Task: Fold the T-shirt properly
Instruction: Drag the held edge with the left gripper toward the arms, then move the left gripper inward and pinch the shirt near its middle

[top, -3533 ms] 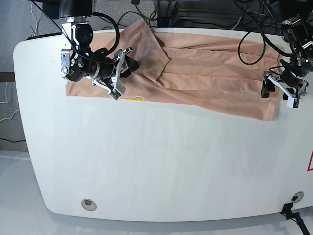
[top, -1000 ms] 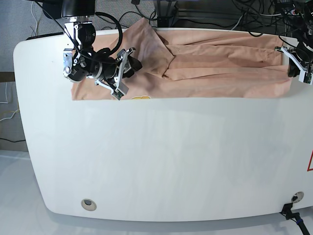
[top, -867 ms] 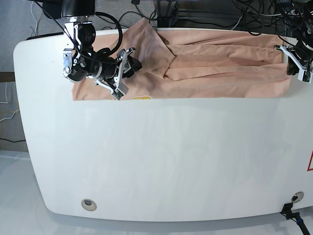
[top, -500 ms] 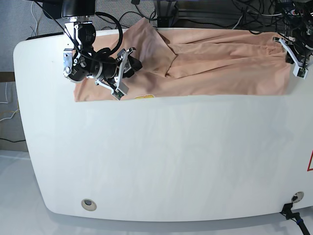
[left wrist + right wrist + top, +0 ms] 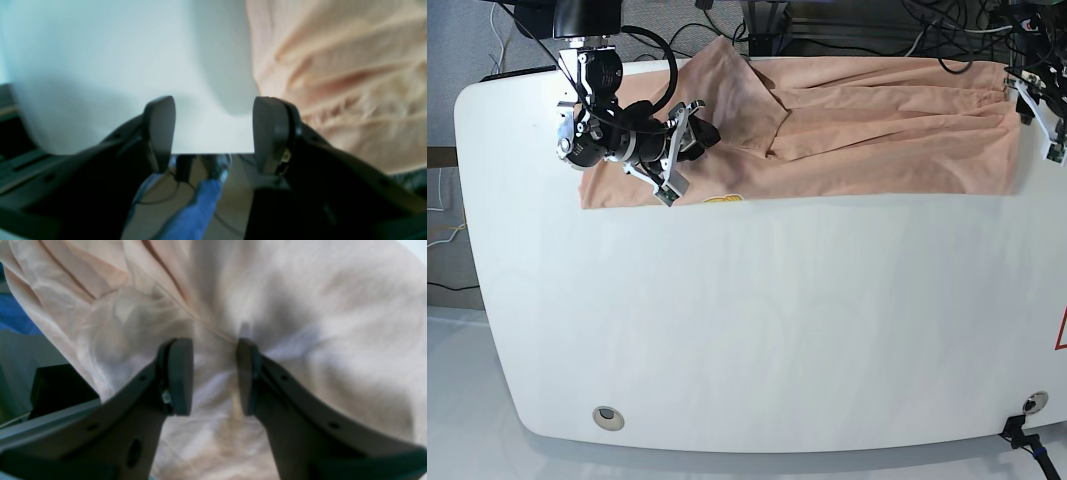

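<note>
On the table (image 5: pixel 757 330), T-shirt (image 5: pixel 877 130) pulled straighter, left pincer (image 5: pixel 1037 115) since withdrawn.

My black two-fingered left gripper (image 5: pixel 213 130) hangs spread wide; my grey two-fingered right gripper (image 5: pixel 213 376) gapes too, tilted low.

The left gripper (image 5: pixel 213 131) has its two dark fingers (image 5: pixel 160 128) spread apart with nothing between them, only the white table (image 5: pixel 133 66) showing in the gap. The table's edge runs straight across just behind the fingertips. The T-shirt (image 5: pixel 340 76), peach and wrinkled, lies on the table to the right of the gripper, its near border just beside the right finger
</note>
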Action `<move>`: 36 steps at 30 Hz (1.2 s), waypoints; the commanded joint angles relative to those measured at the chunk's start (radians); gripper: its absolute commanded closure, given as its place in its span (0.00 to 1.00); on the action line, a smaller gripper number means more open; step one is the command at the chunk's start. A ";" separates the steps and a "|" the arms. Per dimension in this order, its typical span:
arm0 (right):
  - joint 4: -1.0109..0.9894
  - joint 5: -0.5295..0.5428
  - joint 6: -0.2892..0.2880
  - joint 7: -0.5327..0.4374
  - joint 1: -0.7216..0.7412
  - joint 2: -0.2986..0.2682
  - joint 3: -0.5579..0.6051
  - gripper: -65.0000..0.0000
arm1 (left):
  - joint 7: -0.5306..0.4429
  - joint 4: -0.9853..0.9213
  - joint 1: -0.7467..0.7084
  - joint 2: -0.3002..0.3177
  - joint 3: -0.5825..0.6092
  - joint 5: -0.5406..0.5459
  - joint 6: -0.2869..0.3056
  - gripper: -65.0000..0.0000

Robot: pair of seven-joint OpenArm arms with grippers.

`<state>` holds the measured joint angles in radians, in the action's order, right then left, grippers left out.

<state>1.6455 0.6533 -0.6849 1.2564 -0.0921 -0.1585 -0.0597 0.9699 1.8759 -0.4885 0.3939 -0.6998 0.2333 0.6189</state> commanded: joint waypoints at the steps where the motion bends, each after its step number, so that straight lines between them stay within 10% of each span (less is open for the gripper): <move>1: 0.009 -0.003 -0.006 0.001 0.009 -0.005 -0.004 0.67 | -0.018 0.034 0.043 0.020 -0.021 0.051 0.019 0.46; 20: 0.124 0.079 -0.003 0.001 -0.041 0.029 -0.021 0.73 | -0.021 0.023 0.037 -0.140 0.299 0.123 0.079 0.47; 24: 0.123 -0.036 -0.005 -0.002 -0.042 0.037 -0.021 1.00 | -0.038 -0.025 0.046 -0.140 0.349 0.087 0.079 0.79; 27: 0.121 -0.106 -0.006 -0.024 -0.044 0.037 -0.018 1.00 | -0.085 -0.063 0.046 -0.140 0.400 0.070 0.079 0.99; 36: -0.049 -0.201 -0.006 -0.088 -0.038 0.032 -0.019 1.00 | -0.095 -0.227 0.116 -0.138 0.409 0.015 0.079 1.00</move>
<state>1.6379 0.5262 -0.6983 1.1748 -0.1276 -0.1226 -0.0795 0.8078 1.6802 -0.3717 0.2508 -0.2943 0.3122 0.7078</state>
